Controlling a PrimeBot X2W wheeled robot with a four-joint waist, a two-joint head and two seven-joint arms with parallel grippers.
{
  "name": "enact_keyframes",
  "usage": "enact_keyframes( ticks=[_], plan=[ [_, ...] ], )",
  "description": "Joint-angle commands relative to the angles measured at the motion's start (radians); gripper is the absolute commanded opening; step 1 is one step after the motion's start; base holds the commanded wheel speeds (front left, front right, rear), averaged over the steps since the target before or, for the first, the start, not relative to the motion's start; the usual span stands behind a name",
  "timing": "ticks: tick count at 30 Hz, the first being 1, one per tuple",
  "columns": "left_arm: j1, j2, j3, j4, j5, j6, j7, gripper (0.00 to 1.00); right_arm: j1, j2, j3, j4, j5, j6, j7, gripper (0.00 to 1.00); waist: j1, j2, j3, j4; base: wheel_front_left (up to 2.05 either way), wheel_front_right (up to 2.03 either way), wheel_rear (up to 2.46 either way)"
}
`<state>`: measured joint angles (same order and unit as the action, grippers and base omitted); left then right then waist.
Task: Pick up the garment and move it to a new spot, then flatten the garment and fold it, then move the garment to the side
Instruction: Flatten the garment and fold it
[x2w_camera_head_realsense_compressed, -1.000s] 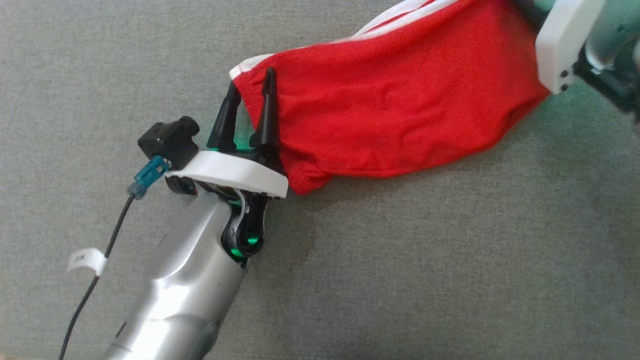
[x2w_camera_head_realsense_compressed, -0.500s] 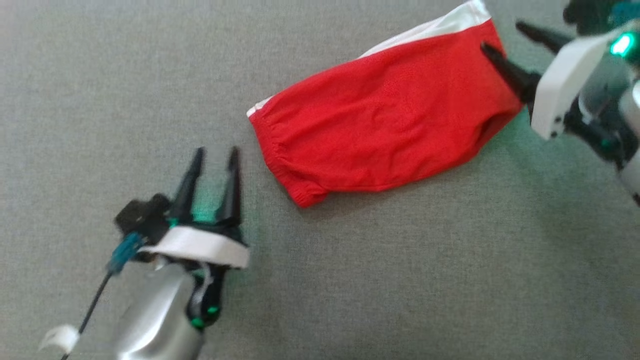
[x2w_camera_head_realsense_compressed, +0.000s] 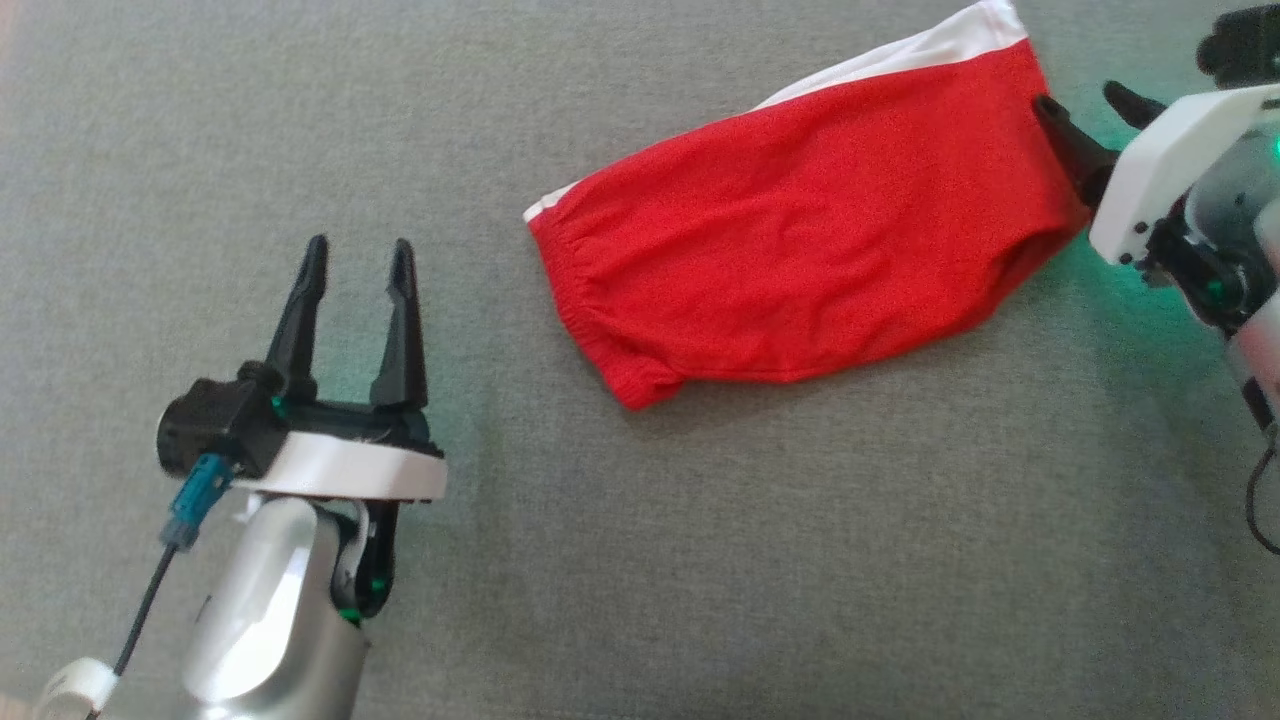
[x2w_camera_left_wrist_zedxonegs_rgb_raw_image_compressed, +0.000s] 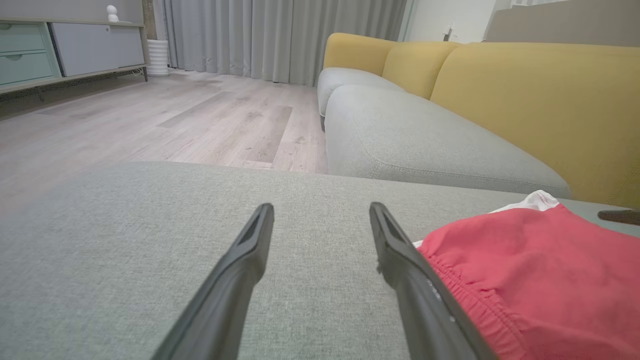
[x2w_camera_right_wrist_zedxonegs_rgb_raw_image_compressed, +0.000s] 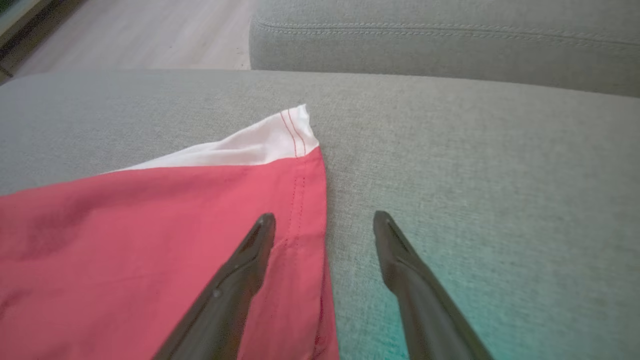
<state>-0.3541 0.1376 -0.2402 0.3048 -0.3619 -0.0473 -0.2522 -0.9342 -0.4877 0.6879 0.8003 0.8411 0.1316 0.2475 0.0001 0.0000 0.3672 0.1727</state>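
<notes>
The red shorts (x2w_camera_head_realsense_compressed: 810, 240) lie folded on a grey cushion (x2w_camera_head_realsense_compressed: 700, 550). Around it are a wood floor (x2w_camera_left_wrist_zedxonegs_rgb_raw_image_compressed: 150, 115), a yellow sofa (x2w_camera_left_wrist_zedxonegs_rgb_raw_image_compressed: 540, 100) and grey curtains (x2w_camera_left_wrist_zedxonegs_rgb_raw_image_compressed: 280, 35). The left end effector (x2w_camera_head_realsense_compressed: 360, 247) is near the shorts' left end, fingers apart and empty. The right end effector (x2w_camera_head_realsense_compressed: 1080, 97) is at the other end, fingers apart too. The white tag (x2w_camera_head_realsense_compressed: 75, 685) on the cable is too small to read.

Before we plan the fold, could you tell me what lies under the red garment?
The red garment lies on the grey cushion; a white strip shows along one edge. Anything else beneath the cloth is covered.
</notes>
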Motion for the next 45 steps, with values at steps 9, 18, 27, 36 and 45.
enact_keyframes(
  ticks=[9,18,27,36,45],
  plan=[
    [0.003,-0.038,0.091,-0.028,0.053,-0.045,-0.009,1.0,-0.042,0.13,-0.071,0.214,-0.104,-0.001,0.055,1.0,-0.0001,0.0,0.03,0.051,0.0,0.0,0.0],
    [0.05,-0.059,0.133,-0.022,0.078,-0.068,-0.009,1.0,0.002,0.178,-0.076,0.236,-0.132,-0.001,0.087,0.0,-0.0001,0.0,-0.016,0.021,0.0,0.0,0.0],
    [0.119,-0.051,0.143,-0.022,0.096,-0.077,-0.009,1.0,0.03,0.073,-0.158,0.264,-0.257,-0.001,-0.042,0.0,-0.0001,0.0,-0.121,-0.047,0.0,0.0,0.0],
    [0.162,-0.048,0.128,-0.02,0.094,-0.08,-0.009,1.0,0.018,0.057,-0.242,0.256,-0.398,-0.001,-0.041,0.0,-0.0001,0.0,-0.18,-0.064,0.0,0.0,0.0],
    [0.162,-0.05,0.117,-0.023,0.085,-0.082,-0.01,1.0,0.044,0.328,-0.199,0.013,-0.434,-0.001,0.101,0.0,-0.0001,0.0,-0.181,-0.031,0.0,0.0,0.0]
  ],
)
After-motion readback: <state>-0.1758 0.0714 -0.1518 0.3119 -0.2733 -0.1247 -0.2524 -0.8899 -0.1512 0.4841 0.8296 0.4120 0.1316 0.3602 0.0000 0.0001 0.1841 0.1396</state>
